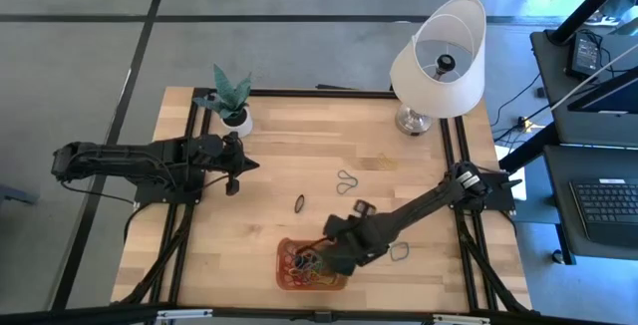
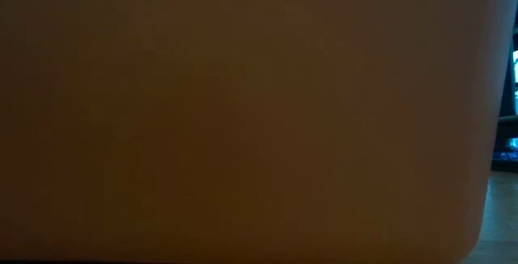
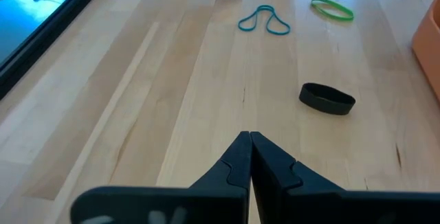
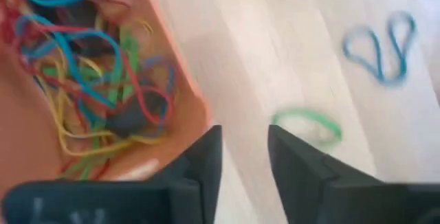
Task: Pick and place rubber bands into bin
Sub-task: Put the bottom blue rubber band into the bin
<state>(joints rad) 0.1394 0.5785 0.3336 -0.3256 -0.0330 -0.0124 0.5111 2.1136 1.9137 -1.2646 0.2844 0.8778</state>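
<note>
Your right gripper (image 1: 321, 258) hangs at the edge of the bin (image 1: 284, 277), the small orange tray near the front of the table (image 1: 299, 156). Its wrist view shows the fingers (image 4: 206, 157) parted with nothing between them, right beside the tray's wall. Inside the bin lies a tangled heap of rubber bands (image 4: 89, 80) in red, blue, yellow and green. More bands lie loose on the wood away from the bin: a black loop (image 1: 299, 203) just behind it, a twisted figure-eight band (image 1: 346, 179) farther back toward the lamp (image 1: 439, 61), and one more loop (image 1: 400, 251) beside the bin on the right arm's side. Your left gripper (image 1: 236, 168) waits well away from the bin, near the white plant pot (image 1: 235, 121), with its fingers (image 3: 237, 159) pressed together and empty. The table-level camera gives you little, as the bin's wall fills nearly all of it.
</note>
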